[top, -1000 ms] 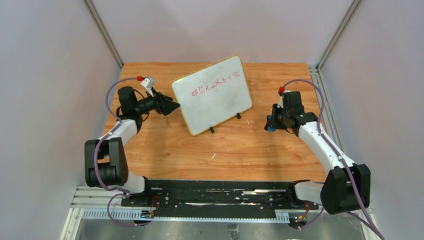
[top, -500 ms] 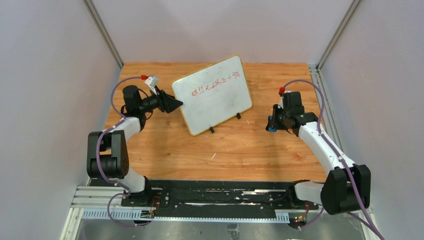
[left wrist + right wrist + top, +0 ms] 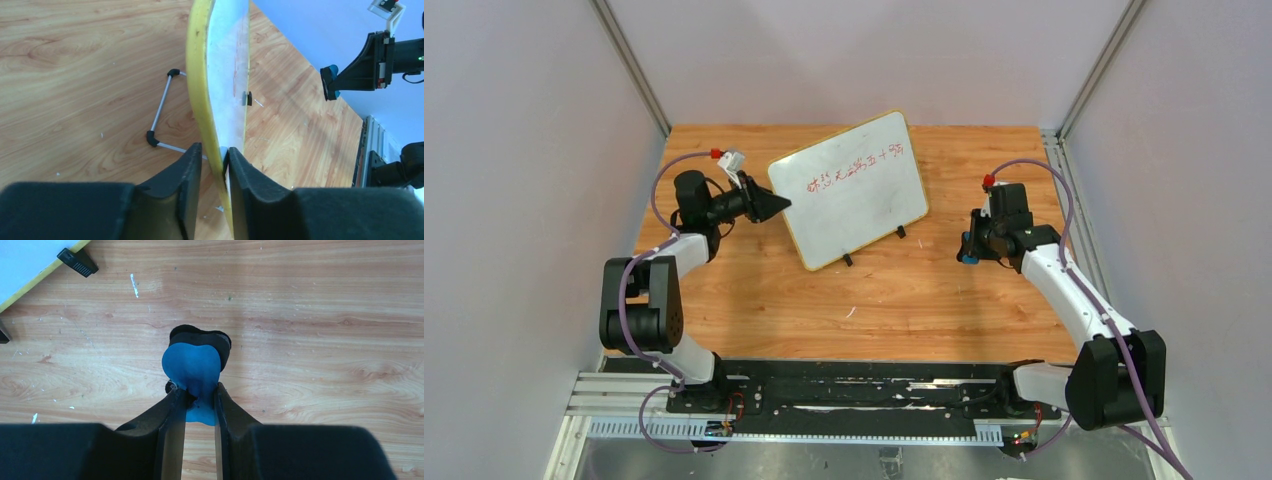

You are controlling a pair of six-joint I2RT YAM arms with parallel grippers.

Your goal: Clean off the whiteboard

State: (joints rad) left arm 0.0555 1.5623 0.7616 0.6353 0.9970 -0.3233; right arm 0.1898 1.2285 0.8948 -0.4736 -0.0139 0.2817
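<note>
Step in hand: steadying the board ahead of wiping; no stroke made on the face, so the task is judged barely begun.
Board: large rectangular white whiteboard with rounded corners and a thin yellow frame; stands tilted back and skewed at the far middle of the wooden table, lower long side towards the near edge.
Writing: single line of red handwriting across the upper face, intact.
Left gripper: black left gripper clamped on the board's left short edge, one pad on the back and one on the face.
Right gripper: black right gripper pinched tight on a small blue rounded eraser; held low over the wood towards the right edge of the table, well apart from the board.
Next move, as judged: carry the eraser across to the face, set its wiping side flat on the red line, and stroke along it with steady pressure while the left grip resists the push.
Frame: smooth, glossy, narrow; edge-on in the left wrist view.
Face: smooth, slightly smudged, faintly reflective.
Support: thin grey wire stand behind, two small black feet in front.
Eraser: soft-looking blue body, black layer beneath.
Table surface: grained orange-brown wood, flecked with pale specks.
</note>
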